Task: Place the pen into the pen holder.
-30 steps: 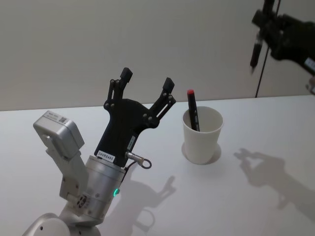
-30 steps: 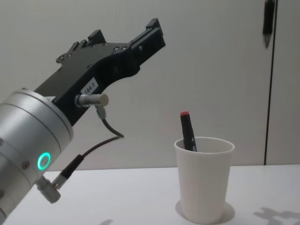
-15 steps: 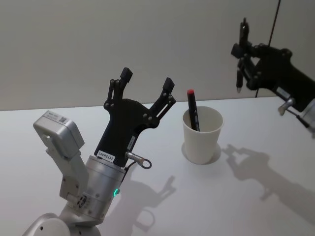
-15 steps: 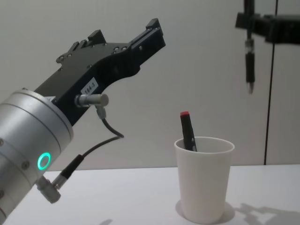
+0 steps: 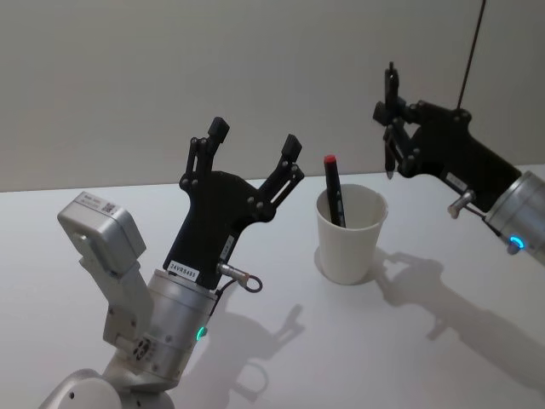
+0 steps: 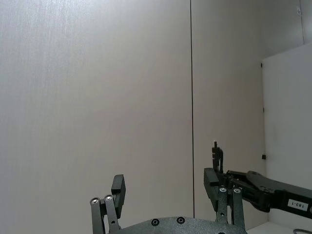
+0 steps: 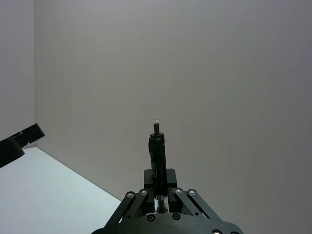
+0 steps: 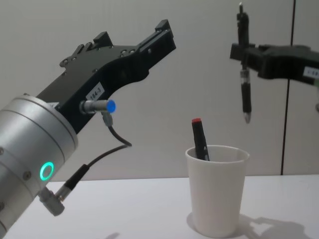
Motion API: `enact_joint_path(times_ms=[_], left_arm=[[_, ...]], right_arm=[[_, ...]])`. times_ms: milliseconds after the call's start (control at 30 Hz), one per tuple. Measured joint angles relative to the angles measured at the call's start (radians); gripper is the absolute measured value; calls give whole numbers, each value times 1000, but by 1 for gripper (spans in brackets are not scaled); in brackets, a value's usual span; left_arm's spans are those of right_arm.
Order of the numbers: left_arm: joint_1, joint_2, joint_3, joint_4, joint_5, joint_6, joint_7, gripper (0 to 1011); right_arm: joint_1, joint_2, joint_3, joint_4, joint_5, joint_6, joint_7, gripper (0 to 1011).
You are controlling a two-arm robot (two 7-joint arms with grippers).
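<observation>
The pen holder (image 5: 349, 237) is a white paper cup (image 8: 218, 194) standing upright on the table, with a red-capped marker (image 5: 333, 189) (image 8: 199, 139) leaning inside it. My right gripper (image 5: 392, 118) (image 8: 243, 53) is shut on a slim black pen (image 5: 389, 128) (image 8: 245, 89), which hangs vertical with its tip down. That tip is a little above the cup's right rim. The right wrist view shows the pen (image 7: 157, 153) clamped between the fingers (image 7: 170, 178). My left gripper (image 5: 255, 138) (image 8: 134, 42) (image 6: 165, 183) is raised left of the cup, open and holding nothing.
The white table (image 5: 358, 358) reaches back to a plain grey wall. In the left wrist view the right gripper (image 6: 217, 175) appears farther off with the pen. A dark vertical seam (image 8: 288, 124) runs down the wall at the right.
My right gripper has carried the black pen leftward and down, from the upper right corner to just above the cup. The left arm has stayed still.
</observation>
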Motion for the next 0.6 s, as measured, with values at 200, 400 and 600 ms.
enact_joint_path(times_ms=[200, 400, 600], left_arm=[[0, 0, 0, 0, 0, 0, 0, 1001], [0, 0, 0, 0, 0, 0, 0, 1001], [0, 0, 0, 0, 0, 0, 0, 1001]], right_arm=[[0, -14, -10, 21, -2, 0, 1, 130], [-1, -30, -20, 39, 7, 5, -1, 130], [0, -46, -30, 55, 20, 13, -3, 130]])
